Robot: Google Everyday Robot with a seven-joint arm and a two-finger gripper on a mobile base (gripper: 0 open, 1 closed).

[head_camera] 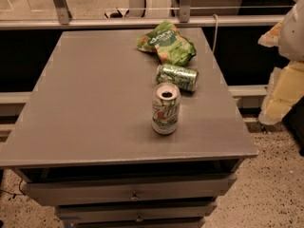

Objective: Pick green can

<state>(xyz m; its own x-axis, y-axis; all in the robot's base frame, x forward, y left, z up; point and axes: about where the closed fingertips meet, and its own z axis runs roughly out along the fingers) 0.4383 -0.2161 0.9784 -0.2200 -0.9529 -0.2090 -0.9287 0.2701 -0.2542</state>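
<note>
The green can [176, 76] lies on its side on the grey table [95, 103], right of the middle, with its silver ends pointing left and right. It lies between a snack bag behind it and a white can in front of it. My gripper [284, 91] shows as pale yellowish and white parts at the right edge of the view. It is beyond the table's right side, well to the right of the green can and apart from it.
An upright white can with a green-red logo [166, 108] stands just in front of the green can, its top opened. A crinkled green snack bag [166, 42] lies just behind it. Drawers [133, 194] sit under the tabletop. A rail [142, 23] runs behind the table.
</note>
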